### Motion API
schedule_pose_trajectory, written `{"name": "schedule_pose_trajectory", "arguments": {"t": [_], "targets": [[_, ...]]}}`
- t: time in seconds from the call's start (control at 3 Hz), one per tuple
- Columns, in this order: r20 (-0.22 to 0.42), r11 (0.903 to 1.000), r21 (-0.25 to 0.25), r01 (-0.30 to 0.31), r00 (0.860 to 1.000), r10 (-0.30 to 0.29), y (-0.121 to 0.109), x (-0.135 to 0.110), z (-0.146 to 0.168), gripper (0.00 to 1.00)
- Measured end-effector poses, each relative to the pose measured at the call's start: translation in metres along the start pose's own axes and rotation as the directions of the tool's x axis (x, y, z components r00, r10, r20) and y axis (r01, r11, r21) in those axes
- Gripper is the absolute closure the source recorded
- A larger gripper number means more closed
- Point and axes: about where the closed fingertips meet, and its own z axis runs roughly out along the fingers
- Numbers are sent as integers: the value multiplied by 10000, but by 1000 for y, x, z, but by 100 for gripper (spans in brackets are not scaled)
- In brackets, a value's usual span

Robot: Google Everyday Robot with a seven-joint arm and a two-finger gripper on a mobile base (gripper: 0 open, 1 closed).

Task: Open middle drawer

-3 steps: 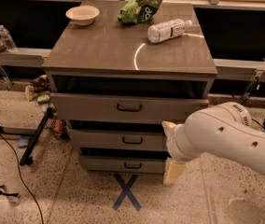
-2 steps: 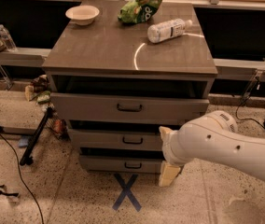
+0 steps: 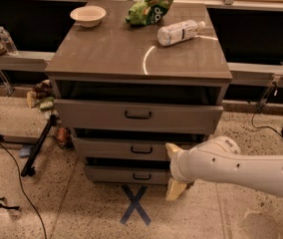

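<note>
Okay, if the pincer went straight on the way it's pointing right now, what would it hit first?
Hard to say. The pincer sits low at the cabinet's right front and points mostly down, level with the middle drawer and the bottom drawer. Depth is unclear, so I can't say what it would meet first.

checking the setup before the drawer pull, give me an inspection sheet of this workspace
surface: grey cabinet top, holding a white bowl, a green snack bag and a plastic bottle lying on its side
job's things: middle drawer, handle not gripped
clutter: litter on the floor left of the cabinet
grippers: gripper open, low in front of the drawers' right end; contact cannot be told
cables: black cable across the floor at left; another cable at right
surroundings: blue tape cross on the floor; small bottle on the left ledge
</note>
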Motion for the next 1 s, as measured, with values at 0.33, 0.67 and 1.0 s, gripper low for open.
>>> {"name": "schedule_pose_trajectory", "arguments": {"t": [0.33, 0.67, 1.0], "targets": [[0, 10000, 0, 0, 10000, 0, 0, 0, 0, 0], [158, 9996, -80, -267, 9995, 268, -9, 20, 30, 0], [269, 9986, -67, -523, 9983, 524, -21, 36, 52, 0]]}}
